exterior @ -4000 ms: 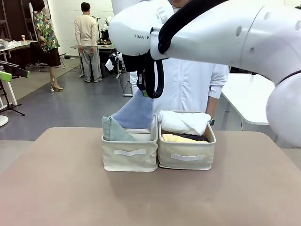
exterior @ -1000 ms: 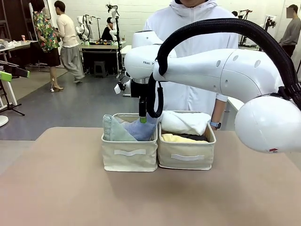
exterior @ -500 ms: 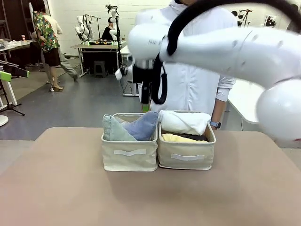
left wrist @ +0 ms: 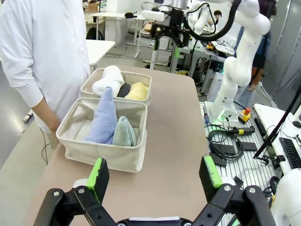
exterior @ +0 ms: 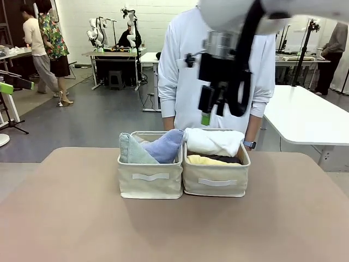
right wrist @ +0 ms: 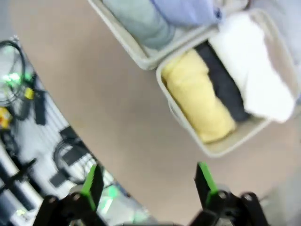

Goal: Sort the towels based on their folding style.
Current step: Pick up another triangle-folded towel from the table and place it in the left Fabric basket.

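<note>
Right arm has swung up and away from the left basket, leaving the blue cone behind

The right gripper (exterior: 205, 112), which a moment ago hung over the left basket (exterior: 150, 184), now sits high above the right basket (exterior: 216, 185), fingers spread wide and empty; the left gripper (left wrist: 154, 178) hangs off beyond the left table edge, likewise wide apart with nothing held. In the left basket the blue cone towel (exterior: 165, 146) leans beside the pale green cone towel (exterior: 132, 151); in the right basket the white roll (exterior: 214, 142) lies in a row with the yellow roll (right wrist: 199, 103) and dark grey roll (right wrist: 223, 81). All are soft, light terry that will likely sag and unfold if pinched at an edge, so a mid-body grip across the bulk looks safest
</note>
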`<state>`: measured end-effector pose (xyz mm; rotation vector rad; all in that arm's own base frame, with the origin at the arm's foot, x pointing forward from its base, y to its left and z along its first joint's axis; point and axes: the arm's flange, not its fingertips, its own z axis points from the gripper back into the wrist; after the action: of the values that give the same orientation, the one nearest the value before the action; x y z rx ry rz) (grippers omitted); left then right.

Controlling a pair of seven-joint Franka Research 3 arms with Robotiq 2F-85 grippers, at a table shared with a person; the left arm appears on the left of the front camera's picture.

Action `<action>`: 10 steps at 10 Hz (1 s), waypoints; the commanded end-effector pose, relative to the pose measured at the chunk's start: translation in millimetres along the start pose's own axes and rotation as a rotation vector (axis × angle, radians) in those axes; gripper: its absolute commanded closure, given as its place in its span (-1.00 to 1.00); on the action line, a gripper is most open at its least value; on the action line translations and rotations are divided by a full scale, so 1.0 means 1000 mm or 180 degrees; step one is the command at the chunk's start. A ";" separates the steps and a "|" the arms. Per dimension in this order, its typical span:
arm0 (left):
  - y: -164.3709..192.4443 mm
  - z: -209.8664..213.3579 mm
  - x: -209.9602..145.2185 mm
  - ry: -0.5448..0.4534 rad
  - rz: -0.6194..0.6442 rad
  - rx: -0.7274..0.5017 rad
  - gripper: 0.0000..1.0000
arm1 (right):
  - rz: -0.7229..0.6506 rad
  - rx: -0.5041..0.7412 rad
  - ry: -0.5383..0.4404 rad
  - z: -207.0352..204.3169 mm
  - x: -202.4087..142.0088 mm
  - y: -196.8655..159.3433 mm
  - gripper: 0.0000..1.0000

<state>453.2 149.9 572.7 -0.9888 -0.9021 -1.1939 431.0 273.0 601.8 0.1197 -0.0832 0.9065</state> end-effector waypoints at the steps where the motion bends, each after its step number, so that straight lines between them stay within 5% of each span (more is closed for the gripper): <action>1: -0.002 0.001 0.001 -0.0008 -0.0044 -0.0012 -1.00 | -0.0202 -0.0114 -0.0452 -0.066 -0.136 0.021 -1.00; 3: -0.002 0.001 0.001 -0.0008 -0.0044 -0.0012 -1.00 | -0.0267 -0.0056 -0.0447 -0.072 -0.141 0.002 -1.00; 5: -0.002 0.001 0.001 -0.0008 -0.0044 -0.0012 -1.00 | -0.0932 -0.0154 -0.0291 -0.071 -0.134 -0.018 -1.00; 6: -0.002 0.001 0.001 -0.0008 -0.0044 -0.0012 -1.00 | -0.0426 -0.0003 -0.0412 -0.062 -0.152 -0.009 -1.00; 10: -0.002 0.001 0.001 -0.0008 -0.0044 -0.0012 -1.00 | -0.0426 -0.0003 -0.0412 -0.062 -0.152 -0.009 -1.00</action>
<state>453.3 149.7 572.8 -0.9889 -0.9019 -1.1946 345.4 161.6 521.8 0.1827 -0.2058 0.7487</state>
